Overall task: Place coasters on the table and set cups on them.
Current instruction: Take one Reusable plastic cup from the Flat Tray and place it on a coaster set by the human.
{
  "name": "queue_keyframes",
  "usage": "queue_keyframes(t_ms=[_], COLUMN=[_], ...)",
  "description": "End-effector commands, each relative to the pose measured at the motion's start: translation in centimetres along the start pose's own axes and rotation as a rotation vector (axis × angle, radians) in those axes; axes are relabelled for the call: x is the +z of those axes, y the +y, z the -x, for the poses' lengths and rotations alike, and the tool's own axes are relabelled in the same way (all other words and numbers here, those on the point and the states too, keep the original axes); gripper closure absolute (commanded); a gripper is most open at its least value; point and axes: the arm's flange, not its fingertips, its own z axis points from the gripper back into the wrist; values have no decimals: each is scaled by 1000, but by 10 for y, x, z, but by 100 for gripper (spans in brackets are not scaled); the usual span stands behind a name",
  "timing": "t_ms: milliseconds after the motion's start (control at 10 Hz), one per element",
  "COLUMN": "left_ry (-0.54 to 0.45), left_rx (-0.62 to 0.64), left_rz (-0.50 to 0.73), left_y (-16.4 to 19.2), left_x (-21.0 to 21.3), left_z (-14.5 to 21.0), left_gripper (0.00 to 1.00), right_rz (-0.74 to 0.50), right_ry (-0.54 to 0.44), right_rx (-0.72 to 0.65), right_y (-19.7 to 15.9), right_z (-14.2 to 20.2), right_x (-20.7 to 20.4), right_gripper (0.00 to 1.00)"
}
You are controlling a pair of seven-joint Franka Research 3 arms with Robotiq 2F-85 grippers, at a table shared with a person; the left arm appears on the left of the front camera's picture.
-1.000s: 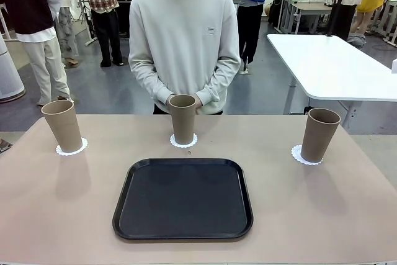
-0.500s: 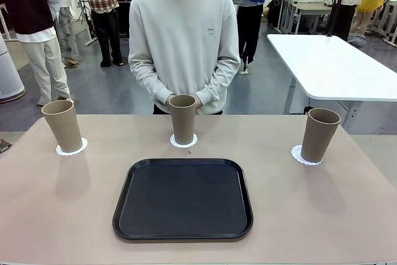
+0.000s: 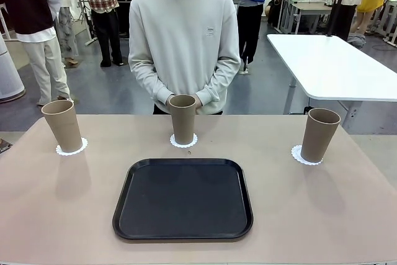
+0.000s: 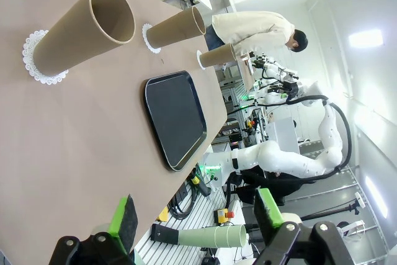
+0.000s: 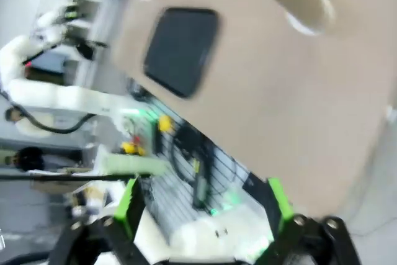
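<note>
**All three cups seated; jaws clear of the desk**

Left cup (image 3: pixel 62 126) stands upright on its coaster (image 3: pixel 71 149). Middle cup (image 3: pixel 183 119) sits on its coaster (image 3: pixel 184 142), just before the person's hands (image 3: pixel 184 100). Right cup (image 3: pixel 320 134) sits off-centre on its coaster (image 3: pixel 304 155). The tray (image 3: pixel 183 199) lies bare on the desk (image 3: pixel 62 203). My left jaws (image 4: pixel 198 221) and right jaws (image 5: pixel 203 203) are spread, holding nothing. In my judgement, staying withdrawn avoids tipping these tall cups.

1. Three tan cups (image 3: pixel 62 126) (image 3: pixel 183 119) (image 3: pixel 321 134) are standing upright, well beyond either gripper's fingers.
2. Each is sitting on a white lacy coaster (image 3: pixel 72 149) on the beige table (image 3: pixel 310 215).
</note>
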Motion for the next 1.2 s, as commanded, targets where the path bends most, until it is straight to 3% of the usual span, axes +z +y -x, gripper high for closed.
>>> queue_keyframes(t_ms=[0,300,1100], left_ry=[-6,-6,-6], left_rx=[-3,-3,-3], left_rz=[2,2,2], left_y=[-2,-2,-2], left_x=[2,2,2], left_z=[0,0,0], left_gripper=[0,0,0], right_rz=[-243,-290,-197], right_ry=[-83,-93,-79], right_rx=[130,186,-23], right_y=[-26,-43,-100], right_z=[-1,15,42], right_x=[17,26,18], right_gripper=[0,0,0])
